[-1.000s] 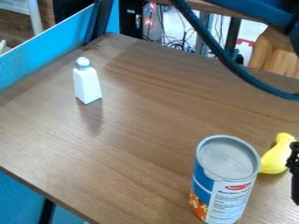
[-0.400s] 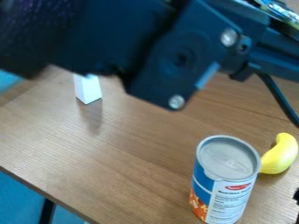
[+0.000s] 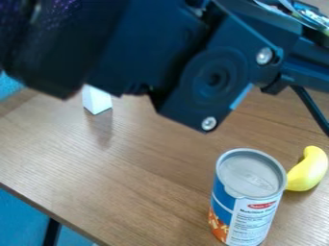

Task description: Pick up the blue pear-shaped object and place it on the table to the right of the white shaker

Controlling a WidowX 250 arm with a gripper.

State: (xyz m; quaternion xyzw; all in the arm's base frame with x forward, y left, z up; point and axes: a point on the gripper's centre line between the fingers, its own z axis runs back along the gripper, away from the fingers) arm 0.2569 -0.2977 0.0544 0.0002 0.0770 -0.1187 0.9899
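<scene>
At the far left, a blue surface lies below the tabletop's slanting edge, with a dark leg in front of it. The black robot arm spans the upper part of the view from the left, two round silver screws on its joint. Just under its left part, a white object with flat sides stands on the tabletop, its top hidden by the arm. Farther right and nearer the camera, a can stands upright, with a grey lid and a blue, white and orange label. Right beside it lies a curved yellow object; whether they touch is unclear. A dark cable runs down to the right edge. How far open the end effector is, and whether it holds anything, I cannot tell.
</scene>
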